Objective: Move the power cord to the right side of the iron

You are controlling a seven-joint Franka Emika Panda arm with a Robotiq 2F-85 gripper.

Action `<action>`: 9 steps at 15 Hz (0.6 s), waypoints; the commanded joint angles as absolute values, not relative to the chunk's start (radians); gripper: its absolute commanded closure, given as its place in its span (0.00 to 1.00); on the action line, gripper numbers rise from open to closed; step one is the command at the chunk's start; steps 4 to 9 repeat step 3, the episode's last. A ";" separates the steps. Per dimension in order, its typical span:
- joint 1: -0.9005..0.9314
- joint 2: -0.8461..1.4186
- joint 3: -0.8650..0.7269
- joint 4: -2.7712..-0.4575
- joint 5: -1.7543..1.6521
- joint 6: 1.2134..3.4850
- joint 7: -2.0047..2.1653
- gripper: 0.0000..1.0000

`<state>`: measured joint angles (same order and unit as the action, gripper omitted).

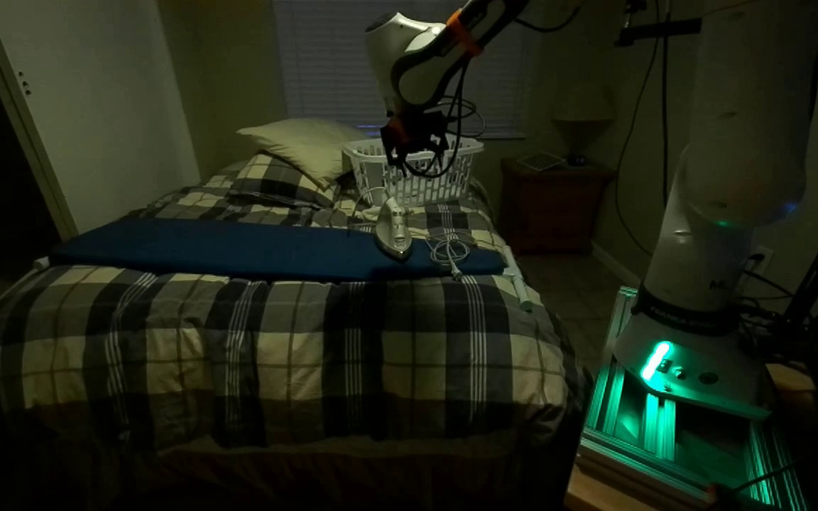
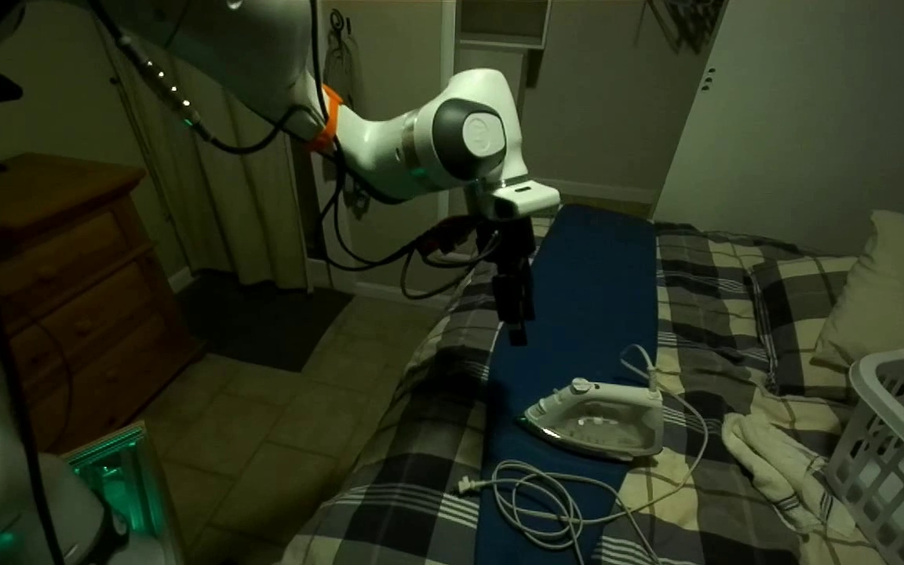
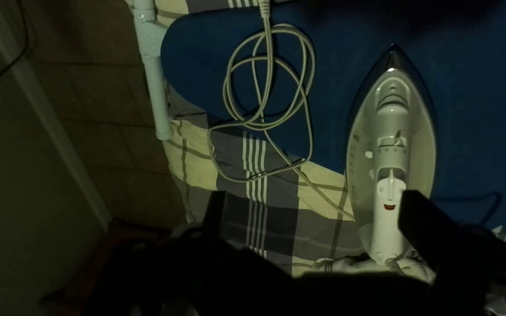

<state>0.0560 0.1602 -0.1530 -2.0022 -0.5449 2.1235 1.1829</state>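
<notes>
The pale iron rests on the blue ironing board, its tip toward the board's front edge. It also shows in an exterior view and in the wrist view. The thin pale power cord lies in loose loops left of the iron in the wrist view, partly over the board's rounded end; its tail runs to the iron's heel. The loops also show in both exterior views. My gripper is open and empty, above the bed. It also shows in both exterior views.
A white slatted basket stands on the plaid bed behind the iron. Whitish cloth lies between the iron and basket. A pale pillow is at the bed's head. A pale tube sticks out at the board's end.
</notes>
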 commanded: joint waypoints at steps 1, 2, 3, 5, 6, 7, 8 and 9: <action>0.038 0.161 -0.130 -1.995 -0.553 2.110 1.187 0.00; 0.038 0.163 -0.130 -1.992 -0.555 2.107 1.188 0.00; 0.038 0.164 -0.130 -1.992 -0.556 2.107 1.188 0.00; 0.038 0.164 -0.130 -1.992 -0.556 2.107 1.188 0.00; 0.038 0.164 -0.130 -1.992 -0.556 2.107 1.188 0.00; 0.038 0.164 -0.130 -1.992 -0.556 2.107 1.188 0.00; 0.038 0.164 -0.130 -1.992 -0.556 2.107 1.188 0.00; 0.038 0.164 -0.130 -1.992 -0.556 2.107 1.188 0.00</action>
